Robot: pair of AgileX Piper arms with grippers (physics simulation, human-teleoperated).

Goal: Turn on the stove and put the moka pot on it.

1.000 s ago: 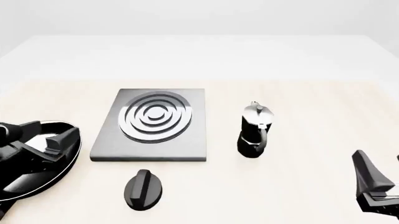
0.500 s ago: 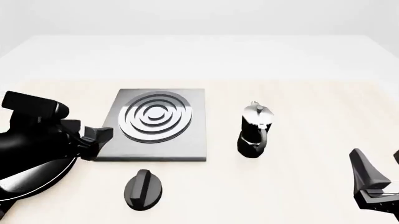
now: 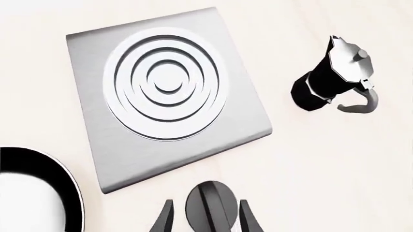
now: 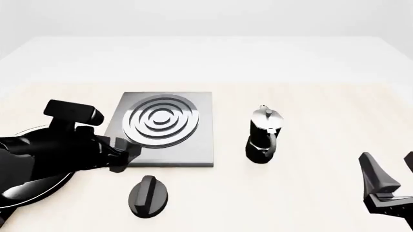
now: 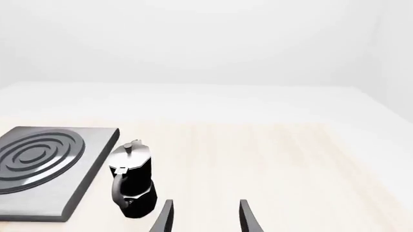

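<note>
Clearly the knob comes first. From the left wrist camera, the left gripper (image 3: 205,221) has its fingers spread to either side of the black oval knob (image 3: 212,212), not yet touching it; the next move, I judge, is to sink lower, pinch its raised ridge and twist. The stove (image 3: 164,94) is a flat brushed-grey slab with concentric silver rings, and the moka pot (image 3: 332,75) stands apart from it.

From the front camera, the left arm hangs over the slab's near-left corner, with the knob (image 4: 149,195) at 5 o'clock from the gripper. The pot (image 4: 263,135), faceted, waisted, with a silver lid, stands upright on pale wood-grain table (image 4: 310,193) at 3 o'clock from the burner. A glossy frying pan (image 4: 26,188) lies under the arm.

From the right wrist camera, the right gripper (image 5: 205,217) is spread and empty, near the pot (image 5: 132,181), whose curved handle faces it.
</note>
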